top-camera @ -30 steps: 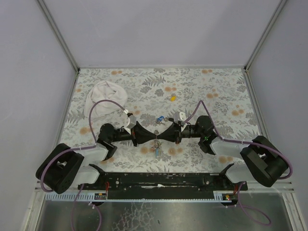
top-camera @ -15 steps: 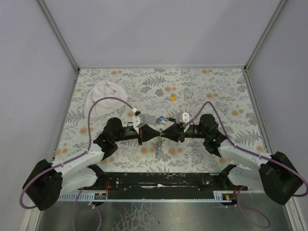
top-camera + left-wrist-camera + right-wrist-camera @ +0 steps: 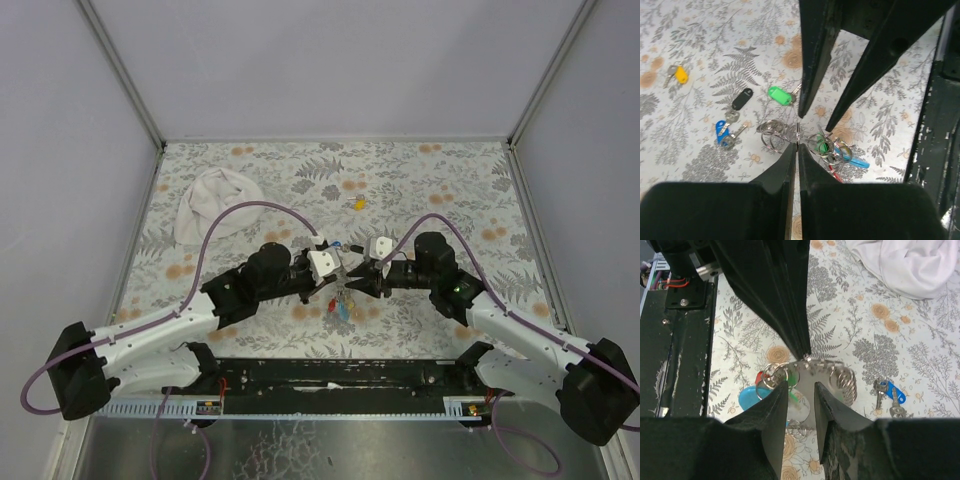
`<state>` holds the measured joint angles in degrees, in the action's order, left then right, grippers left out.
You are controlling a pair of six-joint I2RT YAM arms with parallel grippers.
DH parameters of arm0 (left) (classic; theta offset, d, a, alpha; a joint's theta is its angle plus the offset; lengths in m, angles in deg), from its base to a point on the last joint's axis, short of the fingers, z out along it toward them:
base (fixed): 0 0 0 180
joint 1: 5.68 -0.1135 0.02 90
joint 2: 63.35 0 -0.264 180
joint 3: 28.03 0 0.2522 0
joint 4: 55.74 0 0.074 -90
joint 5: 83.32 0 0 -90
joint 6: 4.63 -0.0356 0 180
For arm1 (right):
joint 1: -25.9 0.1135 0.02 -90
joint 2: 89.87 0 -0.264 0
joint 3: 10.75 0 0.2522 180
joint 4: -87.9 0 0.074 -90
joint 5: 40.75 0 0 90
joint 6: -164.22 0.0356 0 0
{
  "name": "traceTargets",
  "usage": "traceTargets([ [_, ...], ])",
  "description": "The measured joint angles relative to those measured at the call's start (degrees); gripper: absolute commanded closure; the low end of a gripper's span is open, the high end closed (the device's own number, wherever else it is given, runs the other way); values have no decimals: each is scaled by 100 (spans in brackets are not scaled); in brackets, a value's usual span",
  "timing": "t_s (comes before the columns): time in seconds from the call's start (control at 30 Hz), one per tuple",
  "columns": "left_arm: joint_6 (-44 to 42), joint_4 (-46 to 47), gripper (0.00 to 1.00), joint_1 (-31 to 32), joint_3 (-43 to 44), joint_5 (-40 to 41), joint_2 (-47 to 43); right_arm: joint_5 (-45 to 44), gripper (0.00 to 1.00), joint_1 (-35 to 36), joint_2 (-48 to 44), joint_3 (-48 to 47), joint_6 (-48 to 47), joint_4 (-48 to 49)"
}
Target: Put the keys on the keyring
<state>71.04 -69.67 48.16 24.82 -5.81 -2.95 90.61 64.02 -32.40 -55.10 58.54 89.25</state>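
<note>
- Pinching the keyring [image 3: 839, 379], the left pincer [image 3: 797, 149] is clamped shut, apparently steadying it for threading.
- Right pincer [image 3: 801, 390] stands narrowly parted opposite, gripping nothing.

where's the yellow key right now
In the top view the yellow key lies alone on the floral table, past the middle toward the far edge, well beyond the keyring.

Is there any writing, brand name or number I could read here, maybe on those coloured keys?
None can be read.
The green key, black key, blue key and yellow key have plain heads, no print showing.
The keyring and its light-blue piece show no lettering.
Anything on the black base rail is too small to read.
</note>
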Motion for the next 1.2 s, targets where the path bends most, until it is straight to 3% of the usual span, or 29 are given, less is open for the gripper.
traceTargets([
  [0.47, -374, -662, 100, 284, 260, 437, -44, 70, 65, 0, 70, 0, -264, 234],
  [0.83, -433, -789, 100, 308, 337, 387, -24, 798, 68, 0, 535, -94, -343, 485],
  [1.2, -452, -903, 100, 308, 398, 306, -7, 977, 79, 0, 745, -387, -452, 374],
])
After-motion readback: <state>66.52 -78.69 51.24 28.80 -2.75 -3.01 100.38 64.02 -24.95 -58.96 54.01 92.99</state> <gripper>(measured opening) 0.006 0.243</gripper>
